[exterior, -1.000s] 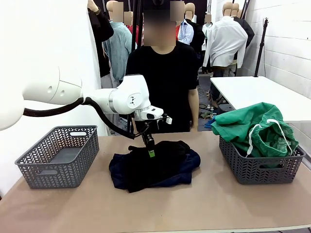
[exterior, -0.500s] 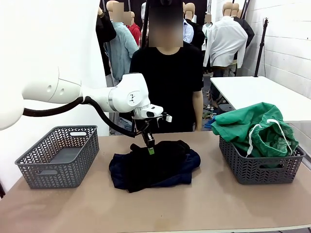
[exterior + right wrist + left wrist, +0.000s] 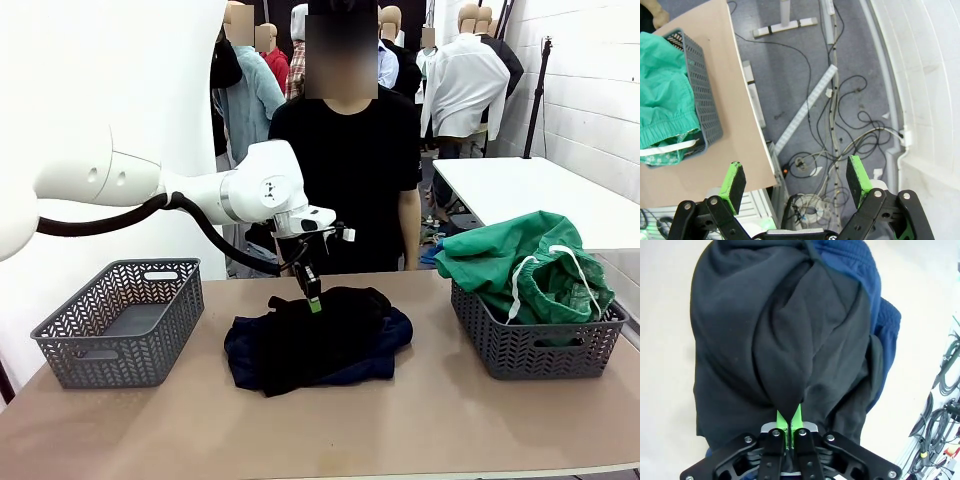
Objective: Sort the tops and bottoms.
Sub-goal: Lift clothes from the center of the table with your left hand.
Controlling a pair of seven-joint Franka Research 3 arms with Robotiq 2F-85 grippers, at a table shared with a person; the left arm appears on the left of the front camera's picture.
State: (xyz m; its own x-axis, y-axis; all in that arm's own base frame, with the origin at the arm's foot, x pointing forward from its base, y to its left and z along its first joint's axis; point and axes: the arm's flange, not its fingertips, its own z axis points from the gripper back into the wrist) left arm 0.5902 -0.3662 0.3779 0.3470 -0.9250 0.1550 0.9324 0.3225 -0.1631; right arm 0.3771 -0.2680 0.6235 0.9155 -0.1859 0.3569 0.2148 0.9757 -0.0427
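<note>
Two dark garments lie heaped at the middle of the tan table (image 3: 400, 430), with bare tabletop in front of them. A black garment (image 3: 300, 345) is on top and a navy garment (image 3: 396, 334) shows from under its right edge. At the far edge of the heap the left gripper (image 3: 314, 298) points down. Its green pads (image 3: 782, 420) are pressed together on a fold of the black garment, which rises to them in a narrow peak.

Level with the heap and well apart from it, a grey left basket (image 3: 70, 340) sits at the left of the frame and a grey right basket (image 3: 540, 350) at the right. The right basket holds the bottoms (image 3: 500, 255), bright green and piled above its rim, with a white drawstring (image 3: 517, 290) hanging down the front.

Off the table's side, the right gripper (image 3: 796, 177) hangs over grey floor strewn with cables (image 3: 840, 115), its fingers wide apart and nothing between them.

The white left arm (image 3: 250, 195) reaches in from the left above the left basket and crosses in front of a person (image 3: 350, 160) in a black shirt standing behind the table. Farther back at the right stands a white table (image 3: 530, 190).
</note>
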